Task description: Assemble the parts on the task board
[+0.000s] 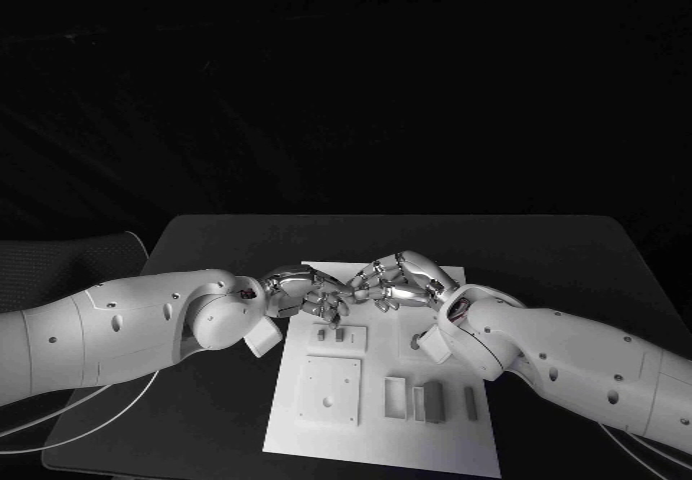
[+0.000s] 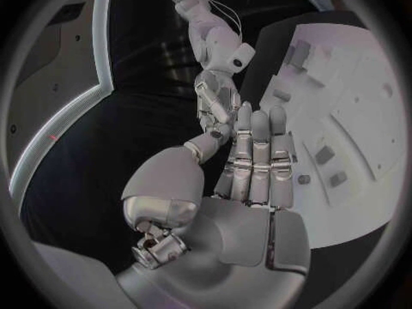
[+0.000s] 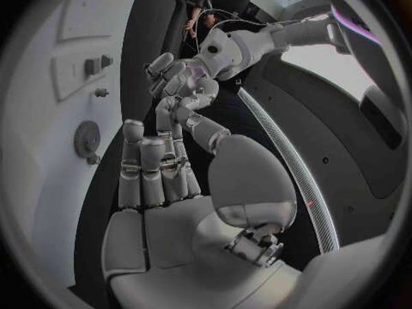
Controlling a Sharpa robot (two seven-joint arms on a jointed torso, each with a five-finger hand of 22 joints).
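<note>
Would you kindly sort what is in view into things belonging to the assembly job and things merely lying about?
Job: task board; parts on it; left hand; right hand.
Lying about: black table; cables at its edge.

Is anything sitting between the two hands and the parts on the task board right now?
Nothing visible. The left hand and right hand hover together over the far end of the task board, and the grey parts lie uncovered nearer the robot.

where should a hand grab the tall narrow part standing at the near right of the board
Pinch the upright part across its two long flat faces, coming straight down from above. It stands narrow and free on the task board, with a gap beside it, so fingers probably fit either side.
</note>
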